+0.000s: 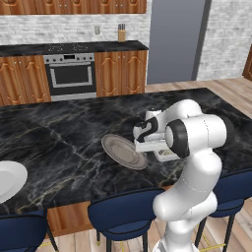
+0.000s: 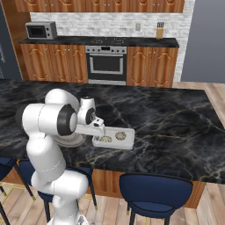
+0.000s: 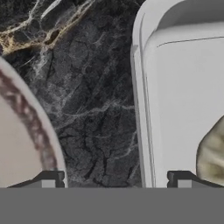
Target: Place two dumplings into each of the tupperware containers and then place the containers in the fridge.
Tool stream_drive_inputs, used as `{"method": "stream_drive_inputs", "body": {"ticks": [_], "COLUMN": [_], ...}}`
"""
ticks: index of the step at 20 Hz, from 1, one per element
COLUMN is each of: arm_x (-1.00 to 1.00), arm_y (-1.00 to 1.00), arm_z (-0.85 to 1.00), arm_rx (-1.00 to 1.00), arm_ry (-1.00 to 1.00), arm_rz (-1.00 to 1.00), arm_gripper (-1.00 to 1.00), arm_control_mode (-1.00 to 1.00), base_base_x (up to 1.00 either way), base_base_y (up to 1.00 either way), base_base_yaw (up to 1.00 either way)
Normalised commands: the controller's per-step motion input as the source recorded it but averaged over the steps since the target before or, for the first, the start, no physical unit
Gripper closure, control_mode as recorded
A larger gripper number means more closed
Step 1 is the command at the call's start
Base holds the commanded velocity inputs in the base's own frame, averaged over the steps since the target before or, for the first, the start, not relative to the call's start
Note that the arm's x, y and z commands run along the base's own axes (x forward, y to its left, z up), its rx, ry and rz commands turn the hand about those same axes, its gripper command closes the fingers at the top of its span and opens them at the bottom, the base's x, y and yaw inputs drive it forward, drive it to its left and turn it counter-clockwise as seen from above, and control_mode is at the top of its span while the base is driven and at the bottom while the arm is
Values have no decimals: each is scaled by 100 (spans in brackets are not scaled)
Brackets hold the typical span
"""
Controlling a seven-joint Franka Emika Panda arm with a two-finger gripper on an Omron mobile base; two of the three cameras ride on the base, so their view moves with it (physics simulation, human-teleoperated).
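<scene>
Tupperware container (image 2: 115,139) sits on the black marble island counter (image 2: 176,118), near the front edge, just to the right of the round grey plate (image 1: 123,151). Two dumplings lie inside it, one (image 2: 105,139) toward the arm side and another (image 2: 121,136) toward the far side, apart from each other. In the hand view the container's pale rim (image 3: 142,109) runs up the frame, with one dumpling (image 3: 212,153) showing at the right edge and the plate's brown-banded rim (image 3: 35,127) at the left, a strip of bare counter between them.

The gripper (image 3: 116,178) hangs low over the container's near wall, its two dark fingertips (image 3: 48,178) spread wide; nothing is between them. One tip stands on the plate side, the other over the container's interior. In the left base view the container is partly masked by the arm's own white elbow.

A steel oven (image 2: 106,64), a microwave (image 2: 40,30) and a knife block (image 2: 159,30) line the rear wall. Blue stools (image 2: 154,189) stand at the island's front.
</scene>
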Motion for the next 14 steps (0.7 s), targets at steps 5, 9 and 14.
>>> {"method": "stream_drive_inputs", "body": {"ticks": [5,9,14], "arm_x": [0,18,46], "arm_y": [1,6,18], "arm_z": [-40,-32,-33], "arm_rx": [0,0,0], "arm_ry": [0,0,0], "arm_rz": [0,0,0], "arm_gripper": [-100,-100,-100], "arm_control_mode": [-100,-100,-100], "base_base_x": [0,0,0], "base_base_y": [0,0,0], "base_base_yaw": [0,0,0]}}
